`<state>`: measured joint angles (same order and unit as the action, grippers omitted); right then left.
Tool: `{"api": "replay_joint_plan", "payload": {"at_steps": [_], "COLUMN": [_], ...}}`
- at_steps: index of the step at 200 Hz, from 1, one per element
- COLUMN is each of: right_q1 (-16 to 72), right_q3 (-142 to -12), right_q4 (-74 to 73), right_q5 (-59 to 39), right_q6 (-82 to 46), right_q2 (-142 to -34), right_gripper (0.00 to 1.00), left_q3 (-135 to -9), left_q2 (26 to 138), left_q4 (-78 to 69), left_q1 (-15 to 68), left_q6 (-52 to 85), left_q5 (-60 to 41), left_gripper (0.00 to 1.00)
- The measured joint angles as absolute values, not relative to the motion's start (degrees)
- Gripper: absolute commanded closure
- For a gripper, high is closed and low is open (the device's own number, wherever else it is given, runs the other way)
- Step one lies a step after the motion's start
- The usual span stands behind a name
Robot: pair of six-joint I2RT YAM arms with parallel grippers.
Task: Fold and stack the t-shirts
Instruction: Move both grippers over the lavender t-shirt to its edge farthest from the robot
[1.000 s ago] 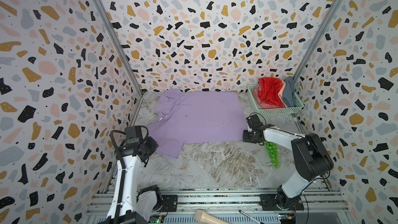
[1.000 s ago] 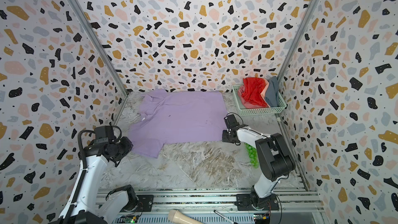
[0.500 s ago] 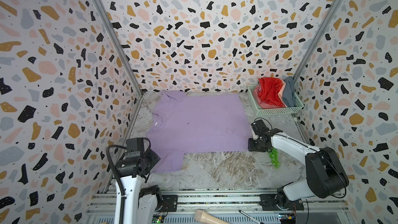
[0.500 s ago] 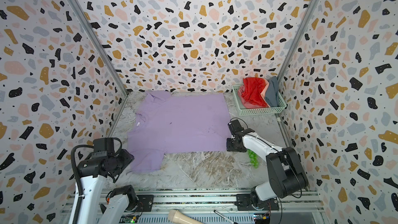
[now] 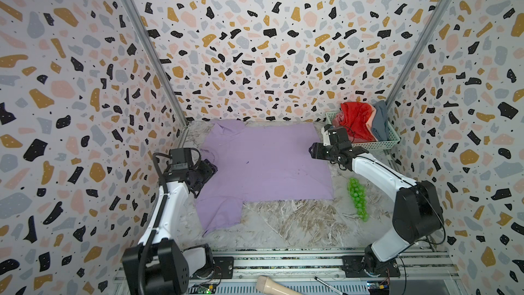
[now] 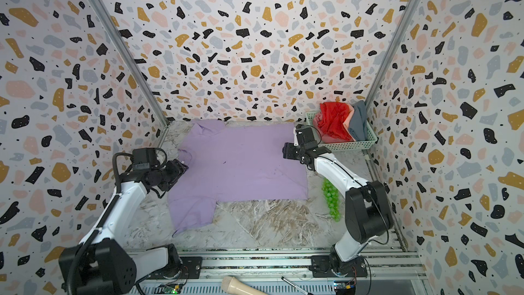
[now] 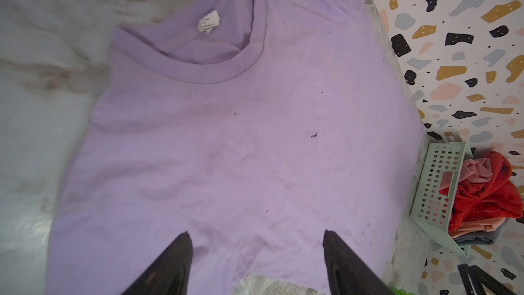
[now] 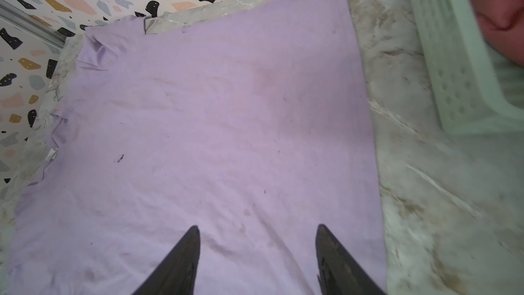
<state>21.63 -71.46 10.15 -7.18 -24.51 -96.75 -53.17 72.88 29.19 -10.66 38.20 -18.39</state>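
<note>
A lavender t-shirt (image 5: 263,163) (image 6: 238,166) lies spread flat on the marble table, collar to the left, hem to the right. My left gripper (image 5: 211,167) (image 6: 184,167) hovers open over its collar side; in the left wrist view the gripper (image 7: 256,235) has nothing but the lavender cloth (image 7: 226,143) showing between its dark tips. My right gripper (image 5: 312,150) (image 6: 285,151) hangs open above the hem side, and the right wrist view of the gripper (image 8: 257,227) shows only the cloth (image 8: 212,126) below. Red (image 5: 355,117), salmon (image 5: 371,122) and blue-grey (image 5: 381,120) t-shirts are bunched in the basket.
The pale green mesh basket (image 5: 380,144) (image 6: 351,144) stands at the back right, close behind my right gripper. A string of green beads (image 5: 357,198) lies on the table right of the lavender shirt. A beige handle (image 5: 272,286) rests on the front rail. Patterned walls close in on three sides.
Both grippers drew the lavender shirt toward the front, then opened and let it go. They have since risen and moved back over its sides. The shirt now lies flat.
</note>
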Motion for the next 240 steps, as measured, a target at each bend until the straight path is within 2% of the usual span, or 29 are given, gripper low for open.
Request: {"api": "replay_joint_plan", "payload": {"at_steps": [51,120,171,215,240], "right_q1": [21.0,17.4,17.2,17.8,18.5], "right_q3": [-83.8,-90.1,-84.5,-73.4,-68.9], "right_q4": [3.9,2.9,-1.4,-3.7,-4.2], "right_q5": [-11.6,-14.3,-14.5,-13.0,-12.3], "right_q6": [-24.0,-26.4,-27.0,-28.8,-29.4], "right_q2": [-115.3,-126.8,-125.3,-118.1,-114.9], "right_gripper": [0.34,0.35,0.36,0.36,0.36], "left_q3": [-64.5,-81.0,-78.8,-65.6,-63.0], "left_q2": [95.1,117.6,118.7,110.0,108.1], "left_q4": [15.5,9.7,10.3,5.9,5.1], "left_q1": [-9.1,-8.0,-8.2,-10.0,-11.1], "left_q6": [38.1,38.6,36.9,36.9,36.7], "left_q5": [-21.8,-22.8,-18.8,-16.8,-17.2], "left_gripper": [0.25,0.25,0.25,0.26,0.27]}}
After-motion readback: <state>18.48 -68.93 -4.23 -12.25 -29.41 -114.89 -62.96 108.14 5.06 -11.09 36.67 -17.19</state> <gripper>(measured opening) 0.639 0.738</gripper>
